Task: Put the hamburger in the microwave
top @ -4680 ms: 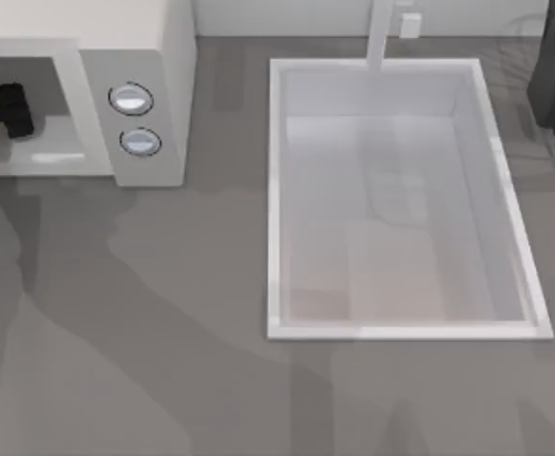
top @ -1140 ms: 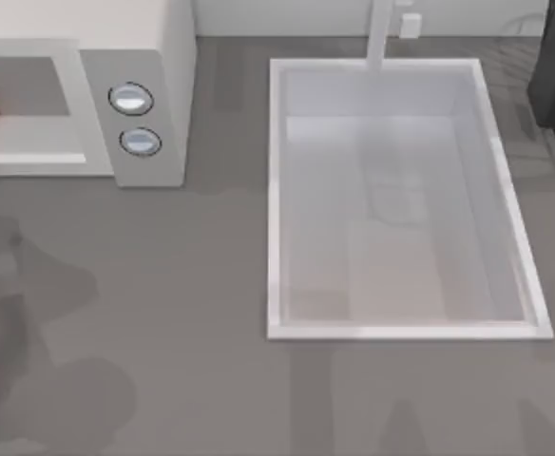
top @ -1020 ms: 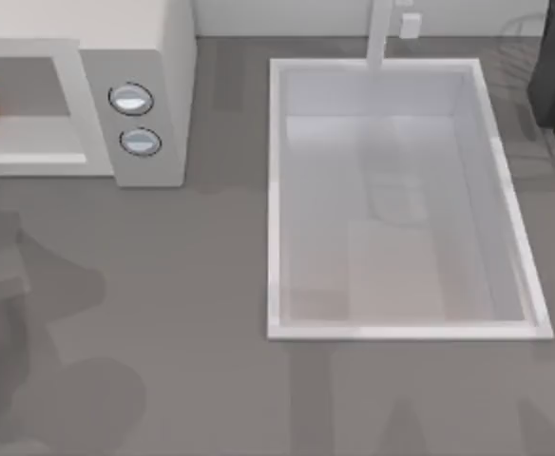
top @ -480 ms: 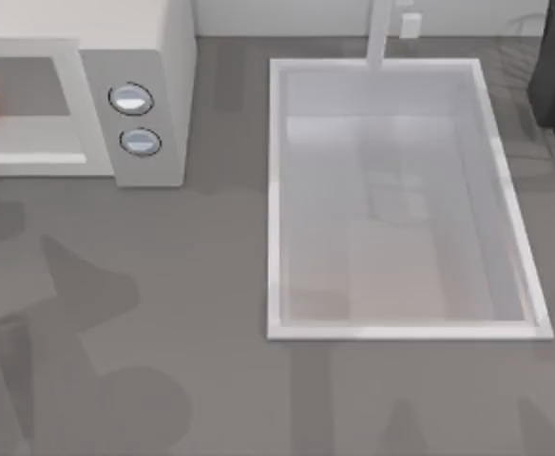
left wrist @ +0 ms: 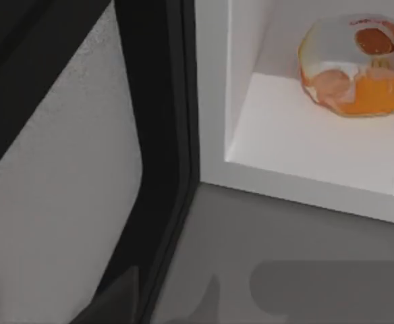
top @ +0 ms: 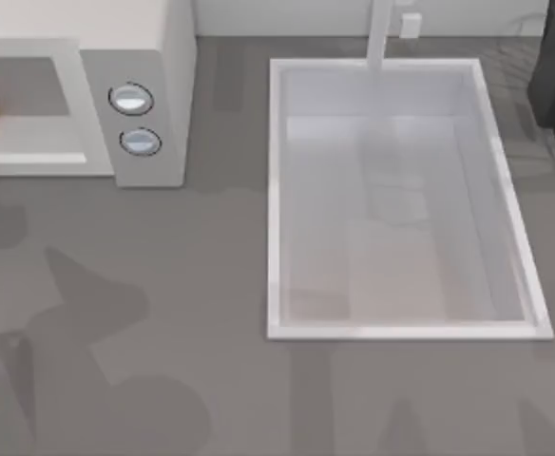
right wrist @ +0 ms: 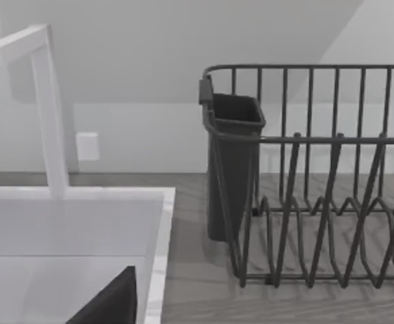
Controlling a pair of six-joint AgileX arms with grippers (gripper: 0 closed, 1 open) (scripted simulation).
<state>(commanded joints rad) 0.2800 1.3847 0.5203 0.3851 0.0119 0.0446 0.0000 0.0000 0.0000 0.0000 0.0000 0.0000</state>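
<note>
Grey bench (top: pixel 163 285) carries everything; the white sink (top: pixel 276 190) takes its right half. Off-white microwave (top: pixel 154 57) stands at the far left, door (left wrist: pixel 163 135) swung open, and the hamburger (left wrist: pixel 355 64) already sits inside on the cavity floor, touching nothing else. It looks light, soft and squashable, so a gentle pinch across its rounded sides would suit. Whether either arm's fingers are spread, I cannot tell.
</note>
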